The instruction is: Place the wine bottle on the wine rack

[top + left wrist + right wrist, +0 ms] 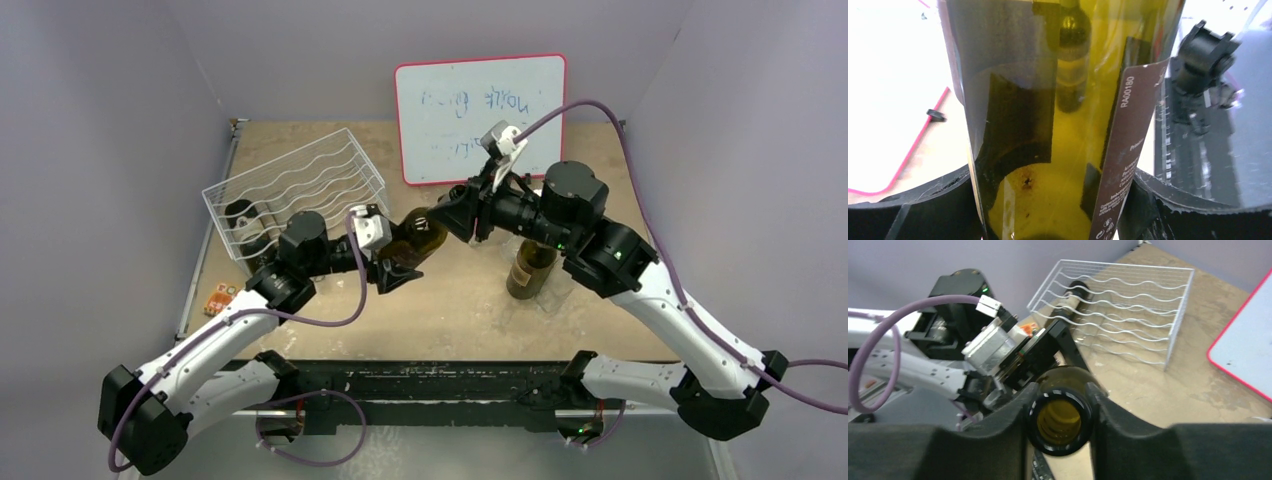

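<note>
The wine bottle (420, 238), olive-green glass with a dark label, hangs tilted over the table between both arms. My right gripper (447, 214) is shut on its neck; in the right wrist view the open mouth (1060, 416) sits squeezed between the black fingers (998, 435). My left gripper (398, 264) grips the bottle's body. In the left wrist view, the glass (1048, 150) fills the frame, with a finger (923, 205) pressed against each side. The wine rack (300, 185), white wavy wire, stands at the back left, also in the right wrist view (1118, 315).
A dark bottle (245, 225) lies in the rack's lower tier. A second bottle (530, 268) stands upright under the right arm. A red-framed whiteboard (480, 115) leans on the back wall. A small orange item (220, 298) lies by the left table edge.
</note>
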{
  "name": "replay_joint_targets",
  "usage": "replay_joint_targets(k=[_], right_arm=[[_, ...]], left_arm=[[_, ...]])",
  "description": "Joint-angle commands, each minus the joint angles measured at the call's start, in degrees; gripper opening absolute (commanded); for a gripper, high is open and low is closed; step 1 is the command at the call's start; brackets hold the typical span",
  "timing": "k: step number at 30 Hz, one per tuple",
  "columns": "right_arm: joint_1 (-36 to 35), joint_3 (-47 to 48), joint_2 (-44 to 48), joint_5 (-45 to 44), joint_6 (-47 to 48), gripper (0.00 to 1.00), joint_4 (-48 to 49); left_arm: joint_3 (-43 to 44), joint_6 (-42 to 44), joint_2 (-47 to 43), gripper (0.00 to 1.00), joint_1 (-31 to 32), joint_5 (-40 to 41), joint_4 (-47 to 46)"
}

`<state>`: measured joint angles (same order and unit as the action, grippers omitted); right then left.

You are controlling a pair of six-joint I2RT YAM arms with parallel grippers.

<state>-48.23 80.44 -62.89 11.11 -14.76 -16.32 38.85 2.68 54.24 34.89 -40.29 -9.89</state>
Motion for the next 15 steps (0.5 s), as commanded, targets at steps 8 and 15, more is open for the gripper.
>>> replay_joint_targets(k=[8,15], right_arm=[[-0.39,-1.90,6.00,-2.18,3.10,0.75,-3.31],[-0.38,7.09,1.32,-14.08,7.48,0.78,-13.94]], left_arm=[[6.56,26.14,-2.89,0.00,-0.02,16.61,5.47],[2.72,37.46,-6.11,0.00,-0.06,27.80,4.34]])
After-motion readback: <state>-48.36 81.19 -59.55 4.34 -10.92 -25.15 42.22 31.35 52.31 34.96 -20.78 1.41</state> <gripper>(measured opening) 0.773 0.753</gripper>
